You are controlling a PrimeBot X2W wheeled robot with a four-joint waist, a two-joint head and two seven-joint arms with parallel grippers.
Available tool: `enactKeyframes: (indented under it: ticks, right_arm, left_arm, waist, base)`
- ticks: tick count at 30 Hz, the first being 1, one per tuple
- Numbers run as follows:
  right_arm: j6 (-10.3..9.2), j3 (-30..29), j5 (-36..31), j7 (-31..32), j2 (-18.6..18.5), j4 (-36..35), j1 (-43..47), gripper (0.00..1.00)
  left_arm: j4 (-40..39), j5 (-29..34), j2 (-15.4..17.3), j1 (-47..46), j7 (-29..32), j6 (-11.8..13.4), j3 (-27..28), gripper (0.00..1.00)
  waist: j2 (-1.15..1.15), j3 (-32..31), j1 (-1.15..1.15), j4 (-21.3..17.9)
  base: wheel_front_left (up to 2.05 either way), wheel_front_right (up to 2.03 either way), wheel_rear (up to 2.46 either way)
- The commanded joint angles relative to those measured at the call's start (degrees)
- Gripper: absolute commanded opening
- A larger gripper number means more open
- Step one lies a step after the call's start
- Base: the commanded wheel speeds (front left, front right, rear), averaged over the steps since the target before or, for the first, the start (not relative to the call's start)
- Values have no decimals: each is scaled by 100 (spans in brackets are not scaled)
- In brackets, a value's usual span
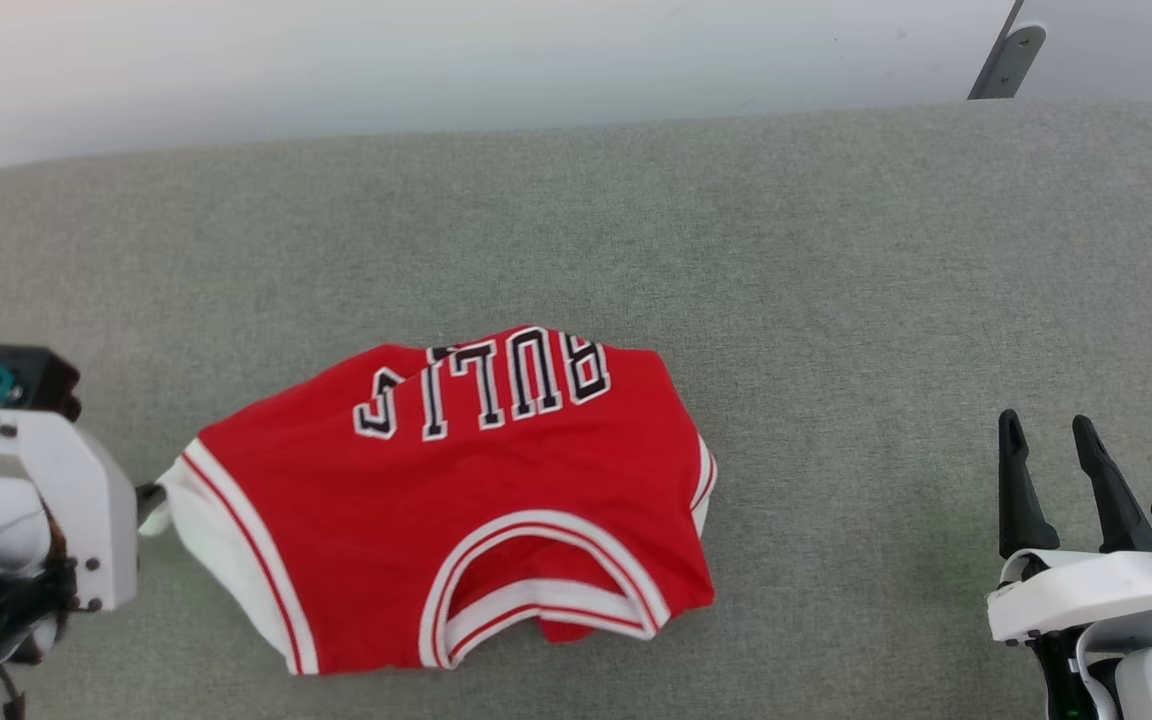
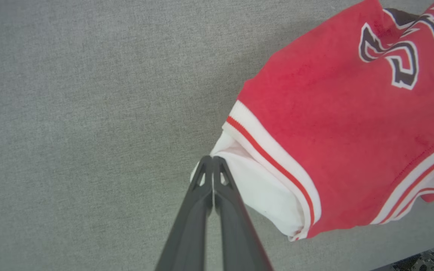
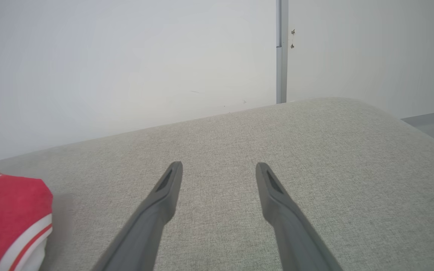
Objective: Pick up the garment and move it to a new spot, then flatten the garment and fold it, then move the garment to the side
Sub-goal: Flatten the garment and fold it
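Snugly between left gripper (image 2: 213,161) tips: garment (image 2: 333,124)

On the red shirt (image 1: 456,520) I can read big black letters (image 1: 526,380) with white edges. They are upside down for me and say BULL. The marks after them are too folded to read.

On cushion (image 1: 836,250), left of centre and toward the near edge: garment (image 1: 456,480), collar (image 1: 536,522) at the near side, lettering (image 1: 496,385) at the far side. At garment's left edge, tips closed on it: left claw (image 2: 212,160). Well apart to the right, over bare cushion, pointing away: right claw (image 1: 1044,420). Behind cushion: wall (image 1: 436,60), with post (image 1: 1008,60) at far right.
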Motion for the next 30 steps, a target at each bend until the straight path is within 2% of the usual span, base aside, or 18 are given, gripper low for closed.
enactKeyframes:
  ticks: [1,9,12,15,20,26,30]
  right_arm:
    - [-8,3,-33,-27,-13,9,-42,100]
    - [-8,65,22,-27,-32,33,-68,100]
    - [-8,50,31,-27,-46,30,-56,100]
    - [-8,13,15,-27,-44,26,3,100]
    - [-8,-31,-27,-27,-27,17,66,100]
    - [-8,48,-31,-27,12,38,28,100]
    - [-8,123,-2,-27,19,65,-52,100]
  left_arm:
    - [91,37,-3,84,-50,48,-12,0]
    - [911,-101,-109,296,-307,-108,21,0]
    - [975,-99,-130,207,-368,-200,60,0]
    - [726,-51,-136,31,-341,-259,88,0]
    - [-154,-54,-342,-342,-188,-275,116,0]
    - [-1126,120,-904,-800,219,-300,-228,0]
    - [-1239,363,-1424,-996,487,-383,-672,0]
  waist:
    - [0,4,0,2]
    - [0,13,0,-56]
    - [0,11,0,-72]
    - [0,-7,0,-64]
    - [0,-57,0,-25]
    - [0,-66,0,-43]
    - [0,-34,0,-99]
  base:
    - [0,0,0]
    - [0,0,0]
    - [0,0,0]
    - [0,0,0]
    - [0,0,0]
    - [0,0,0]
    - [0,0,0]
